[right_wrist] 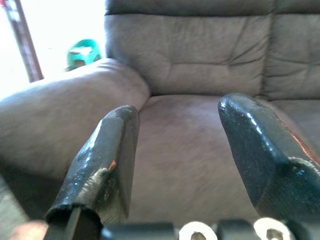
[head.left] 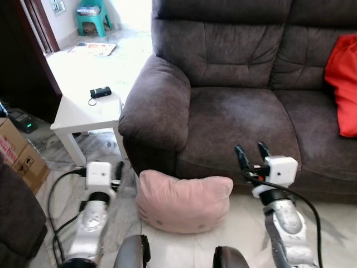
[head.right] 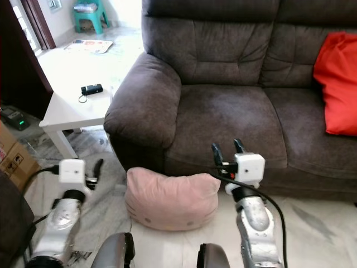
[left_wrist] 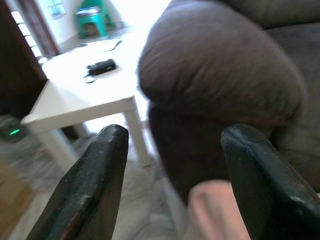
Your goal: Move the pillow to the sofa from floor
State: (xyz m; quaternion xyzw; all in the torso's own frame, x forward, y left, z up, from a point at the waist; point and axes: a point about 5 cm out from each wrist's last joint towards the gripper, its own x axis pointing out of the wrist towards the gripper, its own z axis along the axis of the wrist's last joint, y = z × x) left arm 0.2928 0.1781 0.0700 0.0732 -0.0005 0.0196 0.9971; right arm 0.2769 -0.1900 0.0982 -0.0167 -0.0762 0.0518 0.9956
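Pale marbled floor [head.left: 245, 223] runs up to a dark brown sofa [head.left: 240, 117], and a pink pillow [head.left: 183, 201] lies on that floor, leaning against the sofa's front below the armrest. It is soft and squashed, rounded at the corners, with a few faint dark marks on its face that look like a printed cartoon face. The pillow sits between the two grippers: the left gripper [head.left: 117, 169] hangs just beside its one end, and the right gripper [head.left: 250, 154] stands just beyond its other end, raised in front of the seat cushion's edge. Neither touches it. Both grippers have their black fingers spread apart with nothing between them. Looking along the left gripper's fingers [left_wrist: 95, 175], the wrist view catches a pink corner of the pillow near one fingertip, the sofa armrest ahead, and a white side table [left_wrist: 90, 95] carrying a small black device [left_wrist: 101, 66]. The right wrist view looks past its fingers [right_wrist: 107, 160] onto the seat cushion and backrest. Beyond the right gripper, on the sofa's far seat, rests a red cushion [head.right: 334, 84]. Out past the left gripper a cardboard box [head.left: 17, 151] shows red printing too small to read, and a green stool [head.left: 92, 17] stands far off.
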